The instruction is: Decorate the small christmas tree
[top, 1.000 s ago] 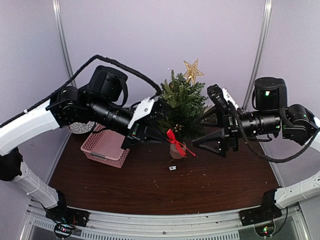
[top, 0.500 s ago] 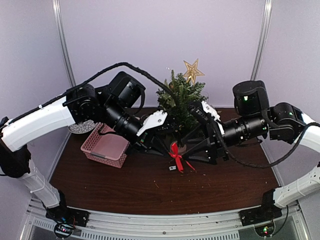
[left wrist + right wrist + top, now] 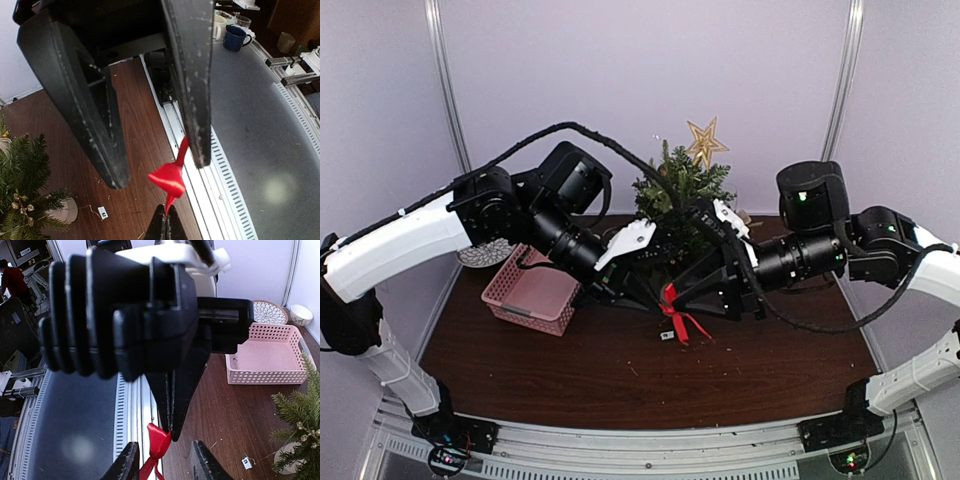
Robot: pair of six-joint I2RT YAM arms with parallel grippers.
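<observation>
- The left gripper point(image 3: 171, 434) has its fingers pressed together, pinching a red bow point(image 3: 159, 438) by its loop; the bow hangs from the fingertips with its tails pointing down.
- The right gripper point(image 3: 164, 447) faces it tip to tip. Its fingers point(image 3: 128, 460) are spread partway, one on either side of the bow, and a gap shows on both sides.
- The small christmas tree point(image 3: 682, 205) stands upright at the back middle of the table point(image 3: 620, 385), between the two arms. The grippers meet just in front of its lower branches.
- A gold star point(image 3: 706, 141) sits at the treetop, leaning to the right of the tip.
- A pink basket point(image 3: 532, 296) rests on the left side of the table, well apart from the tree.
- A small white tag point(image 3: 665, 336) lies on the wood below the bow.
</observation>
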